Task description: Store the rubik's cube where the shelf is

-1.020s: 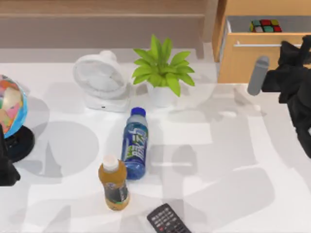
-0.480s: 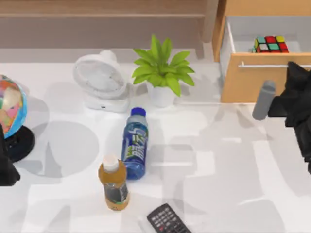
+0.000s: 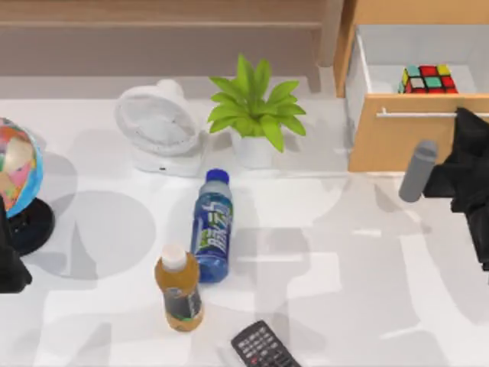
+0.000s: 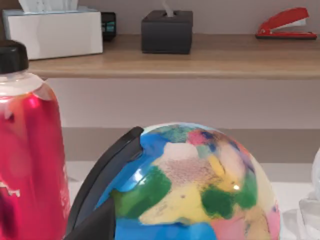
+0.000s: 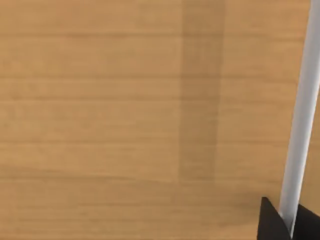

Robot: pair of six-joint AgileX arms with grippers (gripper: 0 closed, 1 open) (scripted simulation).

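The rubik's cube (image 3: 426,79) lies inside the orange-tan drawer (image 3: 397,141), which stands pulled out at the back right. My right gripper (image 3: 467,117) is at the drawer's front, shut on the silver bar handle (image 5: 301,115); its black fingertips (image 5: 271,223) sit on either side of the bar. The shelf (image 3: 153,24) runs along the back left as a long light-brown ledge, seen closer as the shelf (image 4: 200,61) in the left wrist view. My left arm (image 3: 11,264) is parked at the table's left edge.
A white fan (image 3: 157,126), a potted plant (image 3: 254,111), a blue bottle (image 3: 212,226), an orange bottle (image 3: 179,290) and a remote (image 3: 262,346) occupy the table's middle. A globe (image 3: 17,172) stands at the left. A tissue box (image 4: 52,31), a black box (image 4: 166,31) and a red stapler (image 4: 287,23) sit on the shelf.
The drawer has slid out toward the table's front with my right gripper on its handle. More of the drawer's inside and the cube now shows.
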